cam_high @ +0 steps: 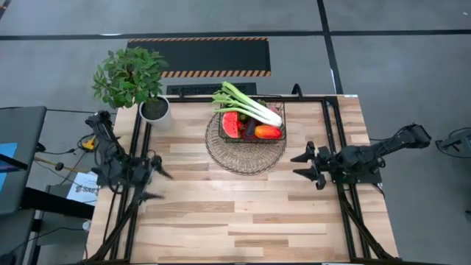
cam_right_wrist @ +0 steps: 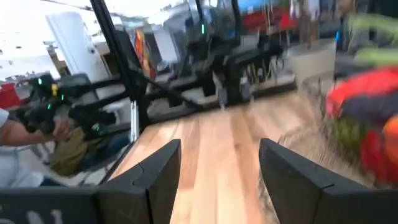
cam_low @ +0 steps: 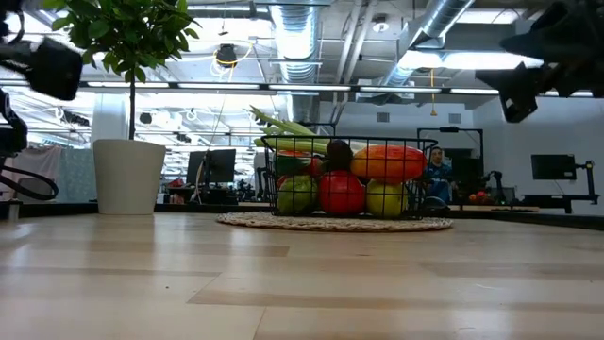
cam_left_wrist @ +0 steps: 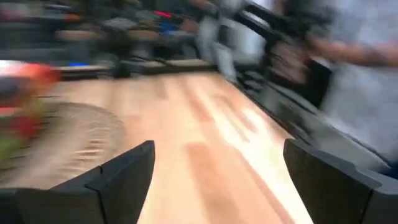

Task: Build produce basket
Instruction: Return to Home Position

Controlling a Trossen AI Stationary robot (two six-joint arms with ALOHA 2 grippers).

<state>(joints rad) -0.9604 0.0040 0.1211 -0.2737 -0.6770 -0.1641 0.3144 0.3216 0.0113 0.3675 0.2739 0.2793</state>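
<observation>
Looks finished: basket at upper centre of high view packed with produce, none seen loose on table; left pincer mid-left and right pincer mid-right, both wide, empty.

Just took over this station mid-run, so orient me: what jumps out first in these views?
The black wire basket, heaped with produce and topped by a green leek, sits on a round woven mat at the far middle of the table. The left pincer and right pincer wait open and empty at the side edges; a potted plant stands at the far left corner.
</observation>
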